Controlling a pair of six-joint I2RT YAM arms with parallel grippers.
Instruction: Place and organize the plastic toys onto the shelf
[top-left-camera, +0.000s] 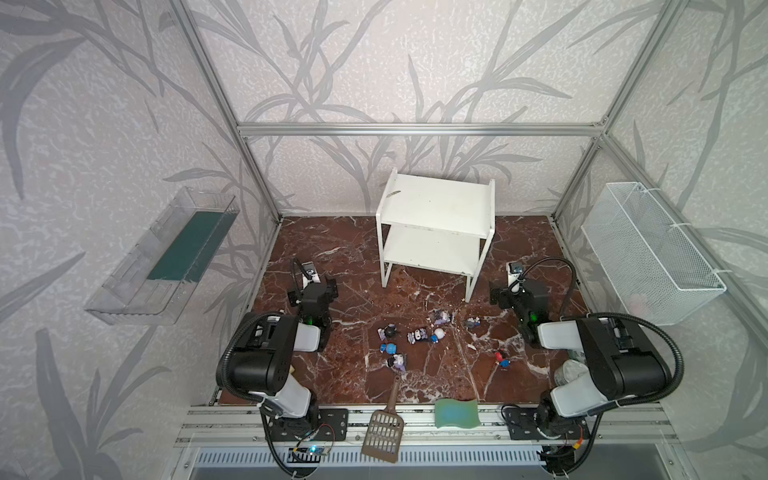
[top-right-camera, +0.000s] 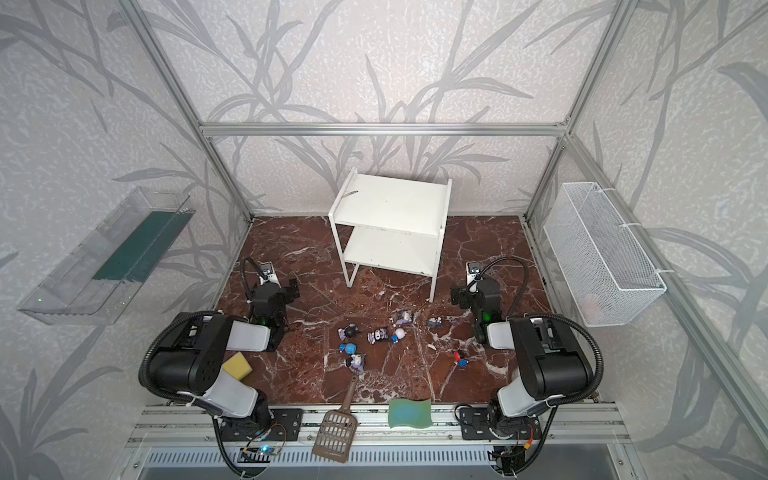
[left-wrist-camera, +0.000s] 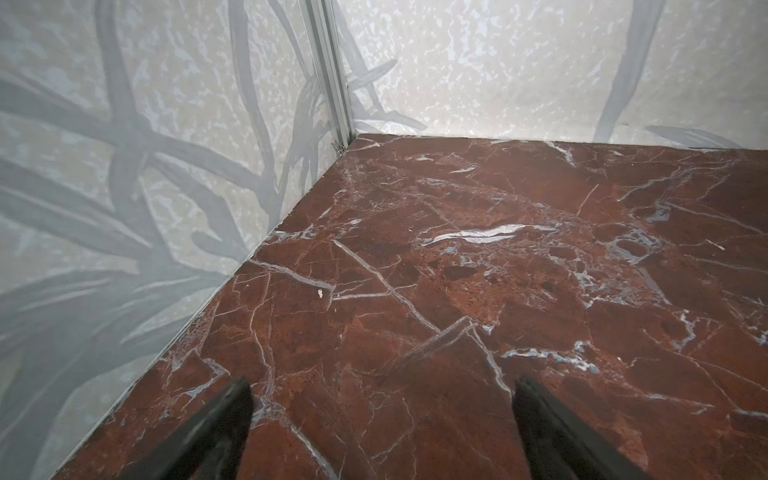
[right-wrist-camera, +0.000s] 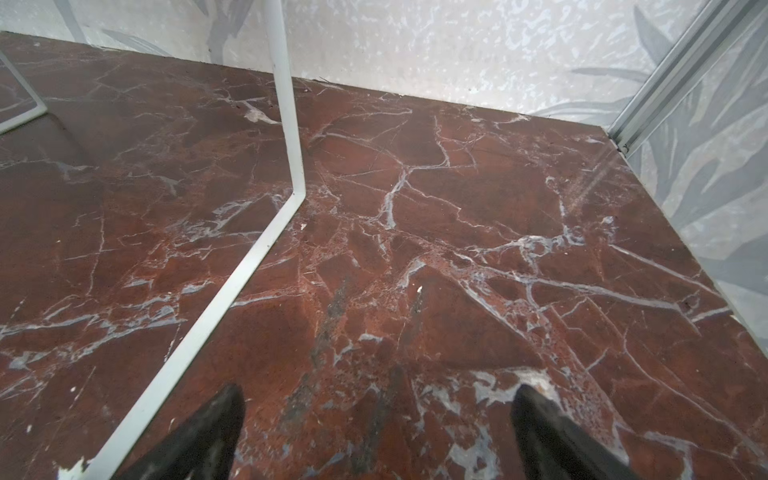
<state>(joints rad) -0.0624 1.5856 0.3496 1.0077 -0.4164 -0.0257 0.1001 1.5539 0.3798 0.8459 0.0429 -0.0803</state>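
Shelf (top-left-camera: 436, 199) boards bare; plastic toys (top-left-camera: 417, 336) scattered on marble floor (top-left-camera: 332, 249) before it. Left gripper (left-wrist-camera: 382, 384) and right gripper (right-wrist-camera: 380, 388) flank them, jaws spread, empty, likely poised for first pick.

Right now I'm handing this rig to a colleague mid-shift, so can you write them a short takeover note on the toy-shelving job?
Left gripper: open, holding nothing, low over the bare red-brown marble tabletop near the left wall.
Right gripper: open, holding nothing, near the front right leg of the white two-tier shelf.
Small plastic cartoon toys: all eight are scattered on the tabletop in front of the shelf, between the two arms.
Done: nothing; no toy is on either board.
Left: pick up all eight and arrange them on the shelf.
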